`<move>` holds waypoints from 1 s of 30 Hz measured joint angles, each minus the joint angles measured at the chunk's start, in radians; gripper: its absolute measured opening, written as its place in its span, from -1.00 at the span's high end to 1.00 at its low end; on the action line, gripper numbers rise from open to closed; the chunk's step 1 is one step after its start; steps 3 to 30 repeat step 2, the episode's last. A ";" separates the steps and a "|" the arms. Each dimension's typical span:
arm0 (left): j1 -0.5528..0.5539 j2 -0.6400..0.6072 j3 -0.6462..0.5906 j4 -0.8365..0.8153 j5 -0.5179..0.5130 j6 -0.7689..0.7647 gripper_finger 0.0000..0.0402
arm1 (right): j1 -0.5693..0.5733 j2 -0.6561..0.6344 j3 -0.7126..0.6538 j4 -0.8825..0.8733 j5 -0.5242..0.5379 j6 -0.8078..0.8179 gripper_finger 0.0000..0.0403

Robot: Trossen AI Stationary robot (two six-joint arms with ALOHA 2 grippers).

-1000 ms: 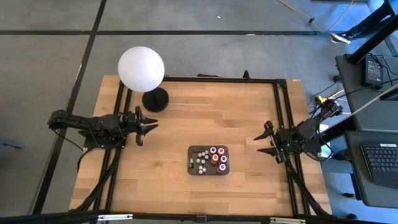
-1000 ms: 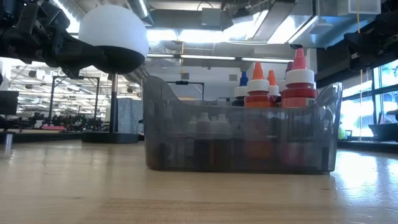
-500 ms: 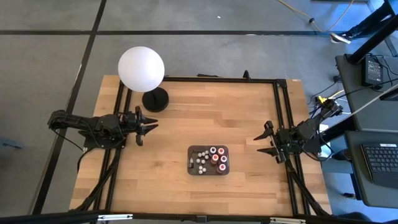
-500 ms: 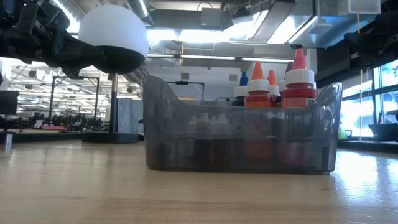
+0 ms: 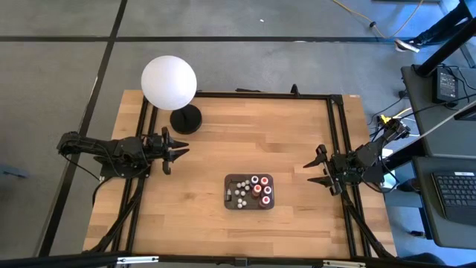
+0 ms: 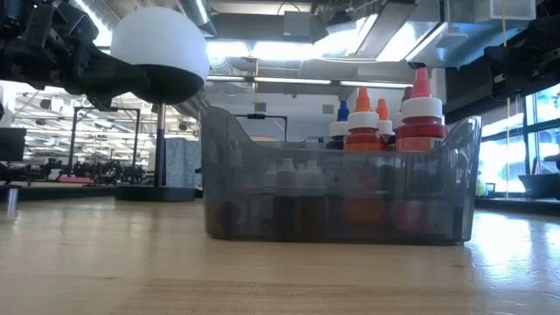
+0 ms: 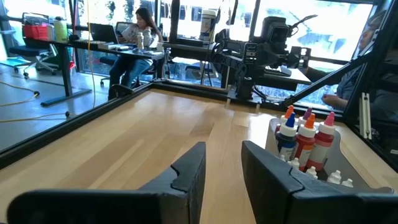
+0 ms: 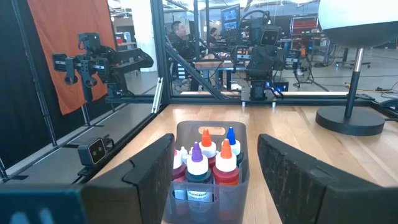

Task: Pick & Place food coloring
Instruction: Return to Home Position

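Observation:
The food coloring [image 5: 253, 189] is a cluster of small dropper bottles with white, red, orange and blue tips, standing upright in a dark grey tray [image 5: 229, 195] near the middle of the table's near half. The larger bottles [image 6: 385, 122] rise above the tray's wall [image 6: 341, 201]. My left gripper [image 5: 180, 151] hovers level over the table's left side, pointing right; its fingers [image 7: 222, 152] stand a little apart with nothing between them. My right gripper [image 5: 316, 173] hovers at the right edge, pointing at the tray, wide open [image 8: 216, 140], with the bottles [image 8: 208, 165] well ahead of it.
A white globe lamp [image 5: 169, 82] on a black base [image 5: 185, 119] stands at the far left corner, just beyond my left gripper. A black frame [image 5: 335, 134] runs round the table. Bare wood lies between each gripper and the tray. People sit at desks in the room beyond [image 7: 140, 25].

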 joint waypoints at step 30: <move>0.000 0.000 0.000 0.000 0.000 0.000 0.51 | 0.000 0.000 0.000 0.000 0.000 0.000 -0.15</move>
